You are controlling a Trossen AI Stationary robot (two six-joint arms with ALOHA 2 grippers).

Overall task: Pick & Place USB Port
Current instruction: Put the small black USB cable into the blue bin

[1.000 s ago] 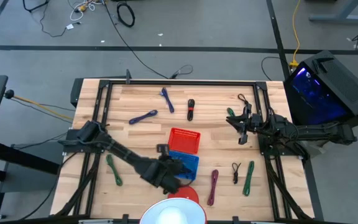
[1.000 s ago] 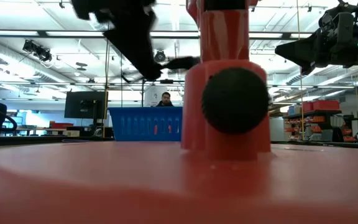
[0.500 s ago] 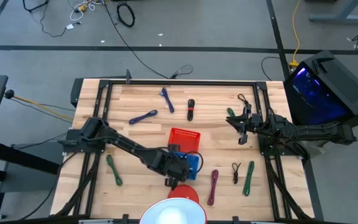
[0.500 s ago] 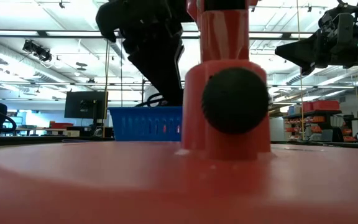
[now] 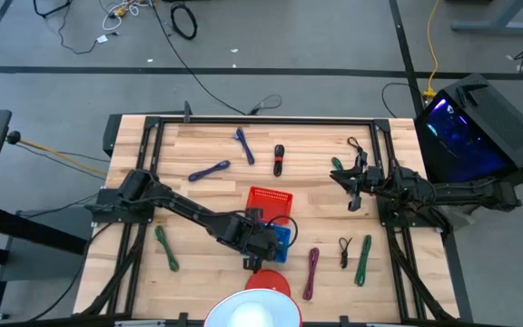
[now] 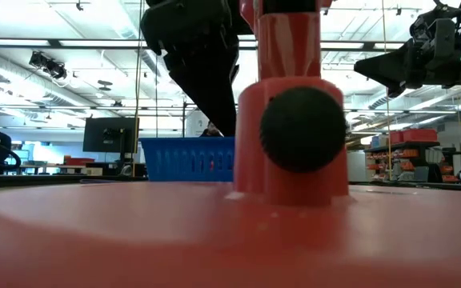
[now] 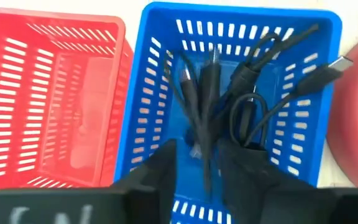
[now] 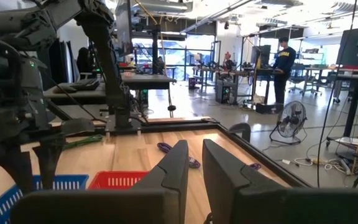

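Note:
My left gripper (image 7: pixel 197 171) hangs open over the blue basket (image 7: pixel 319 124), pointing steeply down. A black USB cable (image 7: pixel 253 106) lies coiled inside that basket, its plug (image 7: pixel 339 64) up against one wall. One blurred strand (image 7: pixel 202 130) runs down between my fingers. In the high view the gripper (image 5: pixel 260 243) covers the basket's (image 5: pixel 282 238) near-left part. The red basket (image 5: pixel 269 203) stands just beyond the blue one. My right gripper (image 5: pixel 352 198) waits at the table's right side, its fingers (image 8: pixel 180 163) a narrow gap apart with nothing between them. My left gripper's fingers (image 7: pixel 160 174) stand on either side of the blurred strand (image 7: pixel 204 158) of the black cable, coming at it from above. I cannot tell whether either finger touches it. The rest of the cable rests in the blue basket.
Loose cables lie about the table: blue ones (image 5: pixel 241 145) (image 5: pixel 209 170) and a black-and-red one (image 5: pixel 279 159) at the far side, a green one (image 5: pixel 166 248) near left, and purple (image 5: pixel 311 271), black (image 5: pixel 344 252) and green (image 5: pixel 363 259) ones near right. A red round stand (image 5: pixel 268 282) sits at the near edge.
My left gripper has gone toward the table's right and down, from beside the blue basket's near-left corner to over it, tipping more steeply downward. The black cable, which stuck out from it above the basket, now lies inside the blue basket.

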